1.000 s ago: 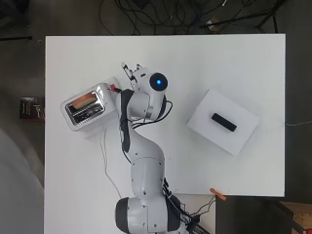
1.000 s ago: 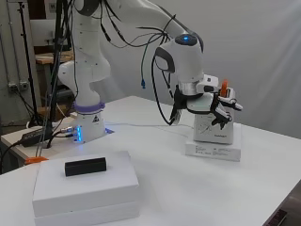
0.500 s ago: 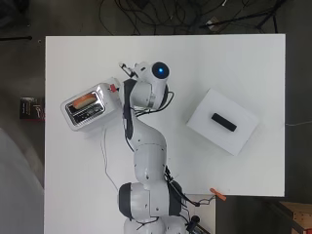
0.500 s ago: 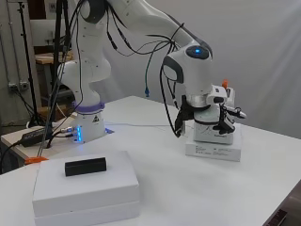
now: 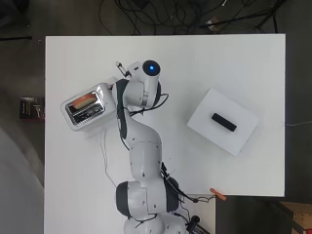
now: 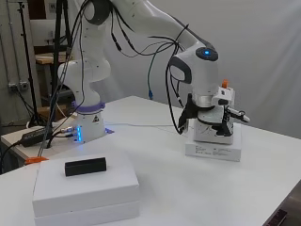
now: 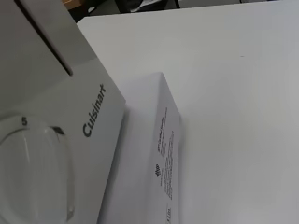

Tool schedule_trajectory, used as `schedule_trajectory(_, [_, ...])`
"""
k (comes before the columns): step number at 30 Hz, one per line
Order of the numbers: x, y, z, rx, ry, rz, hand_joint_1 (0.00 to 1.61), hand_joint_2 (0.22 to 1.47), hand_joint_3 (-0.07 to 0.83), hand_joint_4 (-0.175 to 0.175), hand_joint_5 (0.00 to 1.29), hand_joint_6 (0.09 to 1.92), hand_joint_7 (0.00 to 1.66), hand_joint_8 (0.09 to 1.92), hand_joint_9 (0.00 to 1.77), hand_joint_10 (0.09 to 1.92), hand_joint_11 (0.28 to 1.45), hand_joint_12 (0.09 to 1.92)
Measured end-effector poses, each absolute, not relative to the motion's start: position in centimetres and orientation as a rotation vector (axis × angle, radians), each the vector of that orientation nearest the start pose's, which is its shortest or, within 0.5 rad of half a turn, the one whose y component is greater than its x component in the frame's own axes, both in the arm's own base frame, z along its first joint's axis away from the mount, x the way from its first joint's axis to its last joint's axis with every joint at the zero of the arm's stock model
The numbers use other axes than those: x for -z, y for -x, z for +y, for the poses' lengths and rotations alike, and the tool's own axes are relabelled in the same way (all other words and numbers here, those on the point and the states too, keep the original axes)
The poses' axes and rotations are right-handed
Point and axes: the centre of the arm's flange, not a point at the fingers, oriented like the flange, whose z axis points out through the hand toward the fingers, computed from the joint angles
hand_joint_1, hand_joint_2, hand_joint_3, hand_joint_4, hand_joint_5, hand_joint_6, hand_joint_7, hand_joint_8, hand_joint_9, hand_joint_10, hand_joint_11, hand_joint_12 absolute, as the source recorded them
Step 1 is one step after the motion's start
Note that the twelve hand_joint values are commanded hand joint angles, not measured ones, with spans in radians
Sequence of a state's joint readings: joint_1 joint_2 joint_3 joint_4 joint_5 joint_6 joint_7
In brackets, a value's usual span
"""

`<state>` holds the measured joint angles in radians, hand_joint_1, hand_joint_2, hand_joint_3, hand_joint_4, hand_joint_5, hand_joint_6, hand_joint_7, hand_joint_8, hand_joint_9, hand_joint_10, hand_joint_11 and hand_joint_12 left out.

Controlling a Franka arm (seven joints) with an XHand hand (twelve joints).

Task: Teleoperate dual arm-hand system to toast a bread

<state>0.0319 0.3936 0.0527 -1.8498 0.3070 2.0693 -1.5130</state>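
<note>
A silver toaster [image 5: 87, 111] stands on a flat white box [image 6: 214, 150] at the table's left, with a slice of bread [image 5: 82, 101] sunk in one slot. My hand [image 6: 225, 120] hangs at the toaster's end face, fingers pointing down over it and one dark-tipped finger sticking out sideways. From overhead the hand [image 5: 118, 91] lies between the arm's wrist and the toaster. The wrist view is filled by the toaster's end face [image 7: 56, 116], with its dial [image 7: 28, 172], its lever slot [image 7: 44, 37] and the white box [image 7: 156, 154] underneath. Contact with the lever is hidden.
A second white box [image 5: 209, 113] carrying a small black block [image 5: 224, 122] sits at the right of the table. A thin cable [image 5: 105, 151] runs from the toaster toward the arm's base. An orange item [image 5: 218, 195] lies at the table's near edge.
The arm has carried the hand further along and lower, right up to the toaster's end face. Toaster, bread and boxes have stayed put.
</note>
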Motion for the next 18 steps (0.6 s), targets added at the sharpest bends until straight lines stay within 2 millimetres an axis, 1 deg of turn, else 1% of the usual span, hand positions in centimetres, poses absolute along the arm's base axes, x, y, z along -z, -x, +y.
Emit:
schedule_trajectory(2, [-30.0, -61.4, 7.2, 0.046, 2.192, -1.788, 0.0, 0.98, 0.006, -0.151, 0.32, 0.09, 1.27, 1.92, 1.53, 1.92, 1.14, 1.92])
schedule_trajectory(4, [-29.9, -61.5, 7.8, 0.019, 2.226, -1.756, 0.0, 0.99, 0.004, -0.129, 0.39, 0.09, 1.3, 1.92, 1.55, 1.92, 1.15, 1.92])
schedule_trajectory(6, [-29.8, -61.8, 8.2, -0.004, 2.256, -1.723, 0.0, 0.99, 0.002, -0.095, 0.5, 0.09, 1.33, 1.92, 1.57, 1.92, 1.16, 1.92])
schedule_trajectory(7, [-29.7, -62.0, 8.4, -0.011, 2.272, -1.707, 0.0, 1.0, 0.002, -0.071, 0.58, 0.09, 1.34, 1.92, 1.57, 1.92, 1.17, 1.92])
schedule_trajectory(8, [-29.2, -62.1, 8.5, -0.025, 2.284, -1.687, 0.0, 1.0, 0.002, -0.05, 0.64, 0.09, 1.34, 1.92, 1.57, 1.92, 1.17, 1.92])
schedule_trajectory(10, [-27.9, -62.1, 8.1, -0.046, 2.287, -1.659, 0.0, 1.02, 0.004, -0.03, 0.7, 0.09, 1.35, 1.92, 1.58, 1.92, 1.18, 1.92])
schedule_trajectory(11, [-27.4, -62.1, 7.8, -0.049, 2.284, -1.65, 0.0, 1.02, 0.004, -0.03, 0.71, 0.09, 1.36, 1.92, 1.59, 1.92, 1.19, 1.92])
schedule_trajectory(14, [-26.4, -62.1, 7.3, -0.066, 2.27, -1.626, 0.07, 1.02, -0.002, -0.05, 0.65, 0.09, 1.4, 1.92, 1.61, 1.92, 1.2, 1.92])
schedule_trajectory(18, [-24.4, -62.2, 6.2, -0.097, 2.214, -1.598, 0.15, 1.0, -0.005, -0.044, 0.66, 0.09, 1.44, 1.92, 1.62, 1.92, 1.21, 1.92])
